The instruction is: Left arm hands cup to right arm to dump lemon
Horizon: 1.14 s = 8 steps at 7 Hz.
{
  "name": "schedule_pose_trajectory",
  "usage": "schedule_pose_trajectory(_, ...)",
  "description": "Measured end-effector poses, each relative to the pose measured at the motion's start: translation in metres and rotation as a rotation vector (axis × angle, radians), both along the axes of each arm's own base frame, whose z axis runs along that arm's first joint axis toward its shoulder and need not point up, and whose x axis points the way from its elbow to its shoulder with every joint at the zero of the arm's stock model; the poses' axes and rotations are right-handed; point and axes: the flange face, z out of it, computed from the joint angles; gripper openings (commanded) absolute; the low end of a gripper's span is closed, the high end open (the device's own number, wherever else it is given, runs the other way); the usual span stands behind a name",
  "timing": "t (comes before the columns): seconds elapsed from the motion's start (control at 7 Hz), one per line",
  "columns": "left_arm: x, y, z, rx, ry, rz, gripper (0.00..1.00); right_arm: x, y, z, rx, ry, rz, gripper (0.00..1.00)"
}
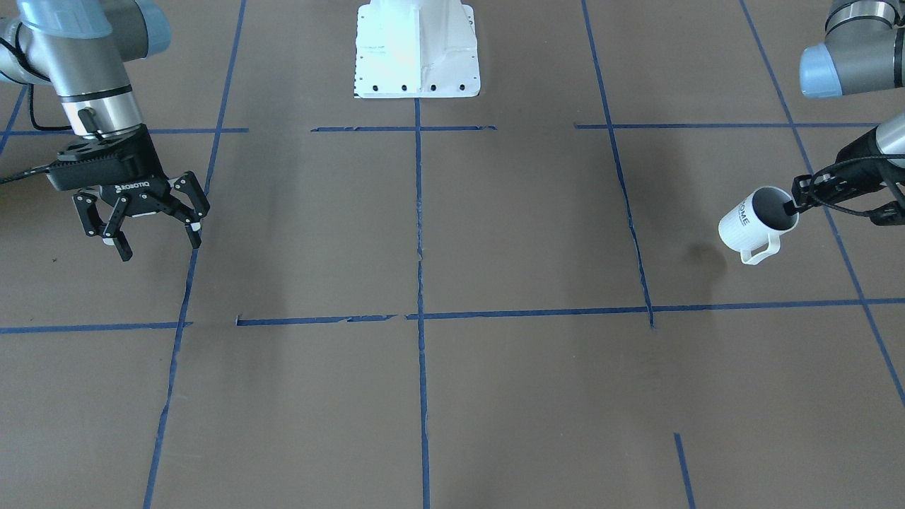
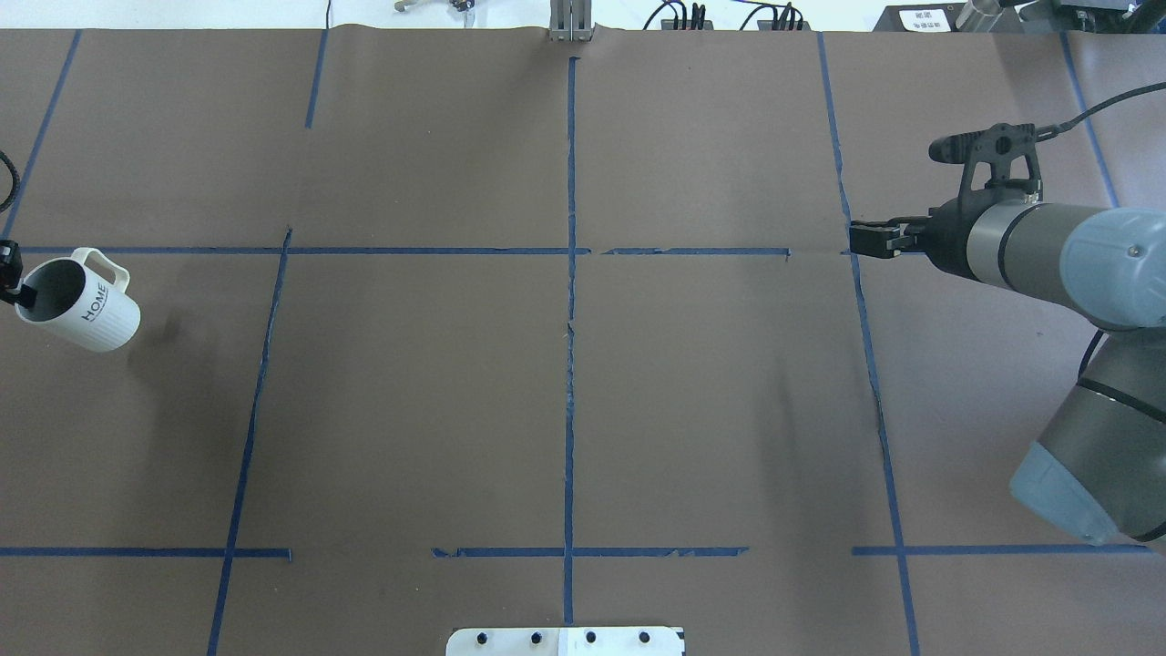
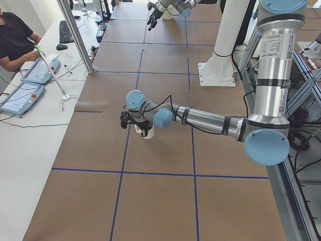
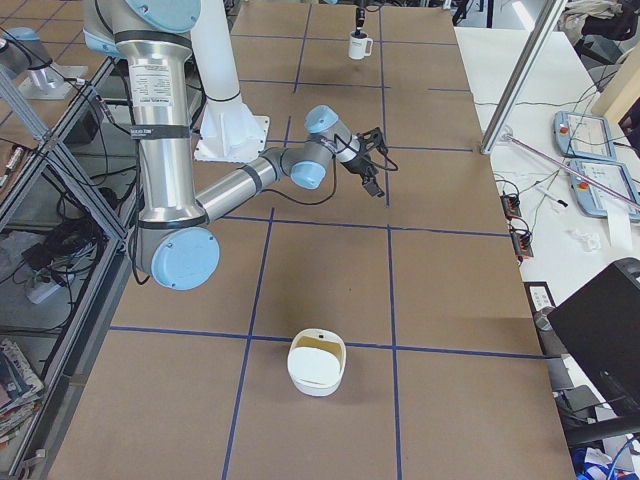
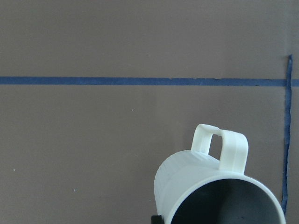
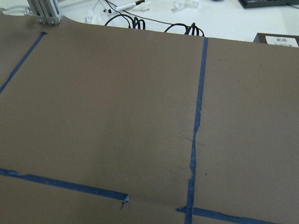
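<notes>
The left gripper (image 1: pixel 795 206) is clamped on the rim of the cup (image 1: pixel 746 225), one finger down inside the mouth and the other outside the wall, at the far left end of the table (image 1: pixel 495 226). The cup hangs clear of the surface, its shadow lying apart from it. It is tilted, with the base pointing toward the table's middle and the mouth angled up toward the gripper. A rim pinch like this leaves the ribbed body and the squarish handle bare, which seems the point: the other claw needs something free to take. The upward-tilted mouth would also stop anything inside from rolling out. The lemon shows in no view. The left wrist camera sees only a dark grey part of the cup's inside, so whether the lemon sits there cannot be told.

The right gripper (image 1: pixel 159 242) hovers above the table at the opposite end, well apart from the cup. Its fingers are spread wide and point down with nothing between them, a ready stance for receiving. A white bowl (image 4: pixel 317 365) stands on the table near its right end, in front of the right arm (image 4: pixel 250 180), and is a likely place for the dump. The step in hand appears to be carrying the cup inward, and most of the table's width lies between the two claws before any handover
</notes>
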Motion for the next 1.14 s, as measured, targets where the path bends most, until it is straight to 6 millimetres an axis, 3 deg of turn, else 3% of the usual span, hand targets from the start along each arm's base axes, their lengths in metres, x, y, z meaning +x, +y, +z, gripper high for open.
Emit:
schedule_pose_trajectory(0.14, -0.002, 0.013, 0.015, 0.005, 0.0, -0.007, 0.02, 0.02, -0.006, -0.003, -0.023, 0.002, -0.029, 1.0)
schedule_pose_trajectory(0.43, 0.018, 0.028, 0.025, 0.03, -0.019, 0.026, 0.03, 0.053, -0.017, -0.003, -0.064, -0.008, -0.063, 1.0)
schedule_pose_trajectory(0.57, 0.026, 0.03, 0.025, 0.039, -0.024, 0.04, 0.24, 0.074, -0.024, -0.001, -0.115, -0.015, -0.081, 1.0)
schedule_pose_trajectory(0.71, 0.029, 0.031, 0.024, 0.046, -0.024, 0.047, 0.99, 0.098, -0.029, 0.002, -0.153, -0.013, -0.108, 1.0)
schedule_pose_trajectory(1.14, 0.029, 0.031, 0.019, 0.059, -0.02, 0.049, 1.0, 0.122, -0.031, 0.009, -0.168, 0.001, -0.14, 1.0)
